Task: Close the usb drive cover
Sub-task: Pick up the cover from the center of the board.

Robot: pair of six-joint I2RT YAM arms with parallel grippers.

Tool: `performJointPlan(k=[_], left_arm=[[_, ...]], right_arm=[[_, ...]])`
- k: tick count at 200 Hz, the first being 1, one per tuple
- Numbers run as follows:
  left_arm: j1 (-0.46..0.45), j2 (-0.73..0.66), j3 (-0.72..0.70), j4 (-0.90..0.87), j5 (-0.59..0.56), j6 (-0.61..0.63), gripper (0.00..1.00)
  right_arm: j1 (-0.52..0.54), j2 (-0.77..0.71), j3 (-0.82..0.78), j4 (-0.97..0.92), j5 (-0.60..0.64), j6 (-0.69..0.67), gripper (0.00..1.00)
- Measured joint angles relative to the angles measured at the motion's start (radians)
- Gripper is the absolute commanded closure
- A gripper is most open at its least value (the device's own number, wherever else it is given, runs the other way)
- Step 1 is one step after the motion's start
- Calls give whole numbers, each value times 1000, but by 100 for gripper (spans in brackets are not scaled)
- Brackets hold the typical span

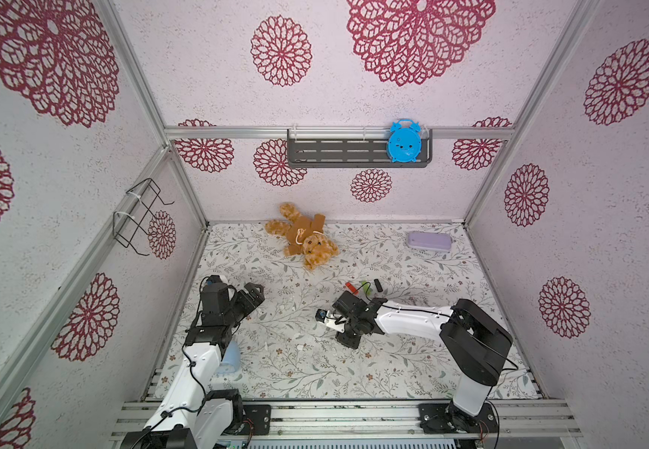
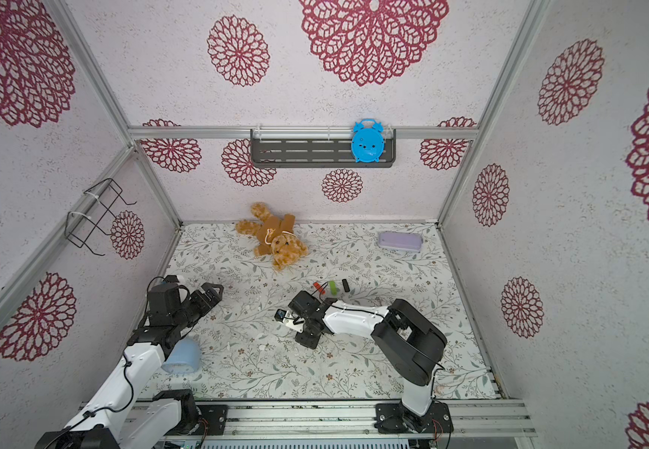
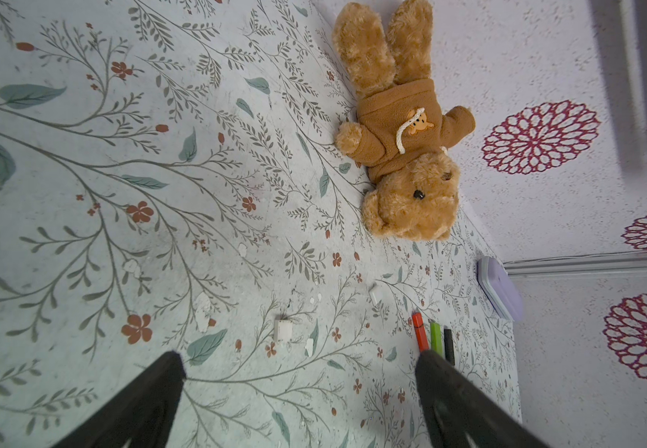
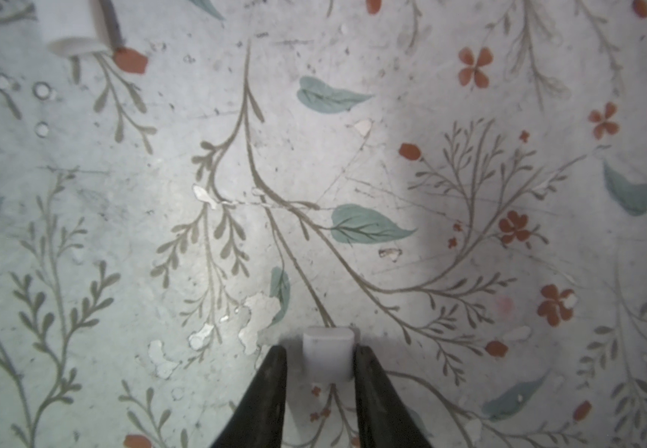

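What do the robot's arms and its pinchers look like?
The left arm and the right arm both have smooth white shells with chunky black joints. Thin black cables run along them. The left gripper and the right gripper each end in two black fingers that taper towards the tips.

Floral mat (image 2: 354, 369): teddy bear (image 2: 272, 239) lying at the back; purple case (image 2: 400, 241) back right; red stick (image 2: 318, 287), green stick (image 2: 332, 287) and black stick (image 2: 345, 285) side by side mid-mat. Rear wall: grey shelf (image 2: 299, 153) bearing blue alarm clock (image 2: 369, 140). Left wall: black wire rack (image 2: 93, 215).
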Motion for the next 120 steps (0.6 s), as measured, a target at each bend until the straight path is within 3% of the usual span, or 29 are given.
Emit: performJointPlan(k=[56,120], left_arm=[[0,14,0,21,43,0,3],[-14,111,0,106,172,1,2]], right_arm=[[-1,-18,-19,0,3,6,74],[-2,-61,-53,13,3,18,75]])
